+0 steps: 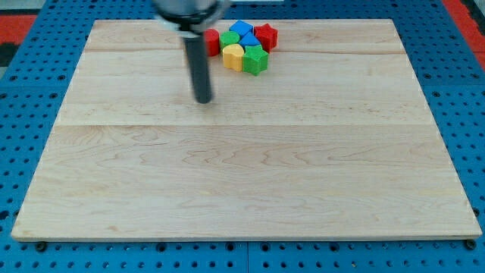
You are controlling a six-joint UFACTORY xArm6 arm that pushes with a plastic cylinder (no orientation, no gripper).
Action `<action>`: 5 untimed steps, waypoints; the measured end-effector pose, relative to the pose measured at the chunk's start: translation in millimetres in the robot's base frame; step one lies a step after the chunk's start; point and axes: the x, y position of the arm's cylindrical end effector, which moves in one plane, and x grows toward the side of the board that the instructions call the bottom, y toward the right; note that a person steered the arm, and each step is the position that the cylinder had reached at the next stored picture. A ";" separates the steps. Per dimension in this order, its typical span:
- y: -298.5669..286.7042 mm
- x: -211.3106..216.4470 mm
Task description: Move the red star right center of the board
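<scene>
The red star [266, 36] lies at the right end of a tight cluster of blocks near the top middle of the wooden board [242, 174]. The cluster also holds a blue block [242, 30], a green block [229, 39], a yellow block [233, 56], a green star-like block [255, 59] and a red block [211, 42] at its left, partly behind the rod. My tip [203, 99] rests on the board below and left of the cluster, apart from every block. The red star is well to the upper right of the tip.
The board lies on a blue perforated table [30, 91] that shows around all its edges. Red patches [462, 15] show at the view's top corners.
</scene>
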 end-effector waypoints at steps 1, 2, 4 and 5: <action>90.9 -17.0; 132.8 -72.8; 136.5 -186.4; 127.5 -193.1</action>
